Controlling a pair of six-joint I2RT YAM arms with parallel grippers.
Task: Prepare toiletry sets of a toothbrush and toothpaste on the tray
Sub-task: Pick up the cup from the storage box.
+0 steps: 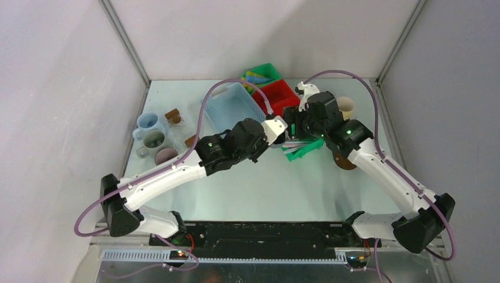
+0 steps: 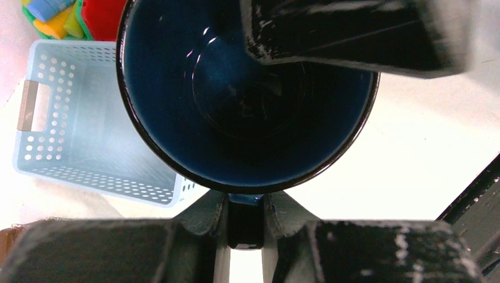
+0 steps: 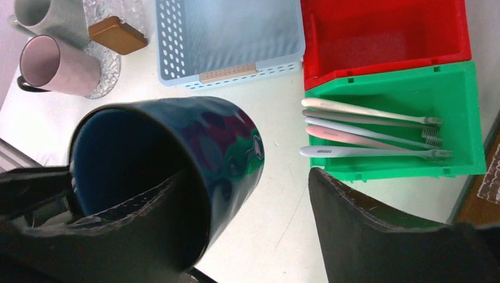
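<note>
Left wrist view: the left tool (image 2: 244, 219) is pressed onto the dark blue mug (image 2: 194, 88), by what looks like its handle, holding it tilted above the desk. Just right of it, the right tool (image 3: 252, 177) stands spread, one finger (image 2: 354, 35) across the rim and part of the mug's wall in the gap. This looks like a handover. The tray (image 1: 344, 162) lies farther right, under the right arm, so it is nearer that tool.

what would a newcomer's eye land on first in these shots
A glossy dark blue mug hangs tilted above the table, gripped by the left gripper, close to the open right gripper. Just beside it, a bright green bin next to a red bin holds a row of pale toothbrushes.
</note>
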